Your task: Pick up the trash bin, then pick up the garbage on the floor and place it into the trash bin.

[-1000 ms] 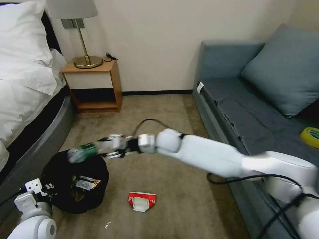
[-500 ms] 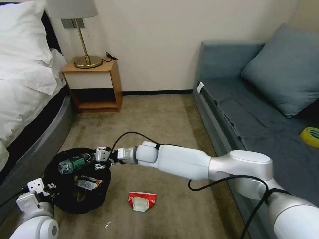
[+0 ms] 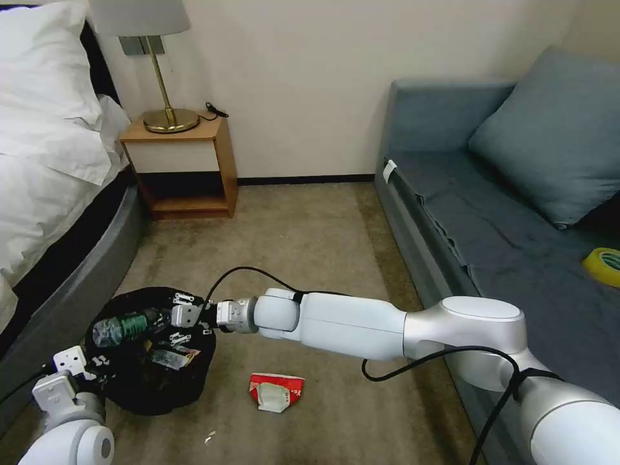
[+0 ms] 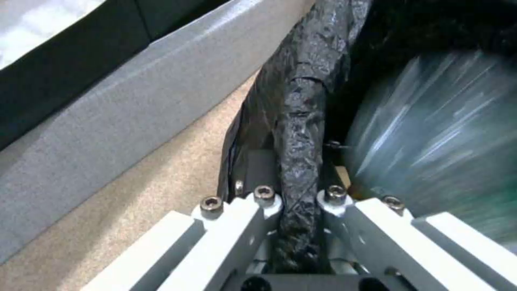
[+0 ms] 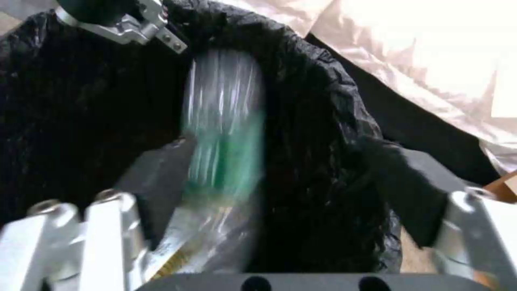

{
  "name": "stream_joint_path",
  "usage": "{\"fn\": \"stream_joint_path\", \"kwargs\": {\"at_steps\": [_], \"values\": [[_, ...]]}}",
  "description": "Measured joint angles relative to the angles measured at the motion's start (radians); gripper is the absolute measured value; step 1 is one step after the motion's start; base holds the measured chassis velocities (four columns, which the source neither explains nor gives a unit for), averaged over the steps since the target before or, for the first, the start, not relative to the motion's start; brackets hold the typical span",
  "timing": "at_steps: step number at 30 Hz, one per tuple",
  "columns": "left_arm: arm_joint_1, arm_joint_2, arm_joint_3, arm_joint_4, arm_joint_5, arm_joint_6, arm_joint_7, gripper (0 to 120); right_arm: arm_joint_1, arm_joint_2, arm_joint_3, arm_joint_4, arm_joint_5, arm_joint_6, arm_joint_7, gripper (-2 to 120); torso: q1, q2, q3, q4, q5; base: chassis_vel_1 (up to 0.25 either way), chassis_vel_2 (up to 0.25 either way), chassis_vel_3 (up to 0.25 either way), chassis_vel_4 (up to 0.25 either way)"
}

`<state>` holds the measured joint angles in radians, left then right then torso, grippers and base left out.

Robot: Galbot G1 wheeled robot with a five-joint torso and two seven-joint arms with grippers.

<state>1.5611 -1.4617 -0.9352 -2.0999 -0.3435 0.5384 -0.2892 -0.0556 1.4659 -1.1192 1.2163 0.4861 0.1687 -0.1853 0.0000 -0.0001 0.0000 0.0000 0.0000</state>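
I am steering through a bedroom — hotel-like by its look. A bed [image 3: 45, 161] with white pillows and sheets stands on my left, a wooden nightstand [image 3: 184, 165] with a brass lamp [image 3: 155, 64] against the cream wall, a grey-blue sofa [image 3: 491, 213] with a cushion [image 3: 555, 135] on my right — beige carpet [image 3: 303, 239] between them.
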Motion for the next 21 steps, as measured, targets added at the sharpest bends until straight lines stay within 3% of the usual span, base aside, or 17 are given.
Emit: {"fn": "stream_joint_path", "kwargs": {"at_steps": [4, 11, 14, 15, 16, 19, 21], "values": [[0.0, 0.001, 0.0, 0.001, -0.001, 0.0, 0.001, 1, 0.0, -0.006, -0.002, 0.009, -0.001, -0.001, 0.009, 99, 0.0, 0.0, 0.0, 0.0, 0.0, 0.0, 0.0, 0.0, 0.0], [0.0, 0.009, -0.007, 0.002, -0.008, -0.001, 0.001, 1, 0.0, -0.056, 0.088, 0.06, -0.002, -0.052, 0.08, 100, 0.0, 0.0, 0.0, 0.0003, 0.0001, 0.0, 0.0, 0.0, 0.0], [-0.001, 0.017, -0.016, 0.004, -0.02, -0.001, 0.001, 1, -0.002, -0.115, 0.132, 0.107, 0.005, -0.149, 0.184, 100, 0.0, 0.0, 0.0, -0.0001, 0.0002, 0.0, 0.0, 0.0, 0.0], [-0.002, 0.022, -0.022, 0.005, -0.028, -0.001, 0.002, 1, -0.013, -0.154, 0.149, 0.149, 0.02, -0.228, 0.244, 100, 0.0, 0.0, 0.0, -0.0001, 0.0002, 0.0, 0.0, 0.0, 0.0], [-0.002, 0.022, -0.022, 0.005, -0.028, -0.001, 0.002, 1, -0.013, -0.154, 0.149, 0.149, 0.02, -0.228, 0.244, 100, 0.0, 0.0, 0.0, -0.0001, 0.0002, 0.0, 0.0, 0.0, 0.0], [-0.005, 0.03, -0.034, 0.008, -0.04, 0.0, 0.001, 1, -0.047, -0.223, 0.161, 0.232, 0.083, -0.392, 0.377, 100, 0.0, 0.0, 0.0, -0.0002, 0.0003, 0.0, 0.0, 0.0, 0.0], [-0.005, 0.031, -0.035, 0.008, -0.041, 0.0, 0.001, 1, -0.051, -0.231, 0.162, 0.241, 0.092, -0.409, 0.39, 100, 0.0, 0.0, 0.0, -0.0002, 0.0003, 0.0, 0.0, 0.0, 0.0]]}}
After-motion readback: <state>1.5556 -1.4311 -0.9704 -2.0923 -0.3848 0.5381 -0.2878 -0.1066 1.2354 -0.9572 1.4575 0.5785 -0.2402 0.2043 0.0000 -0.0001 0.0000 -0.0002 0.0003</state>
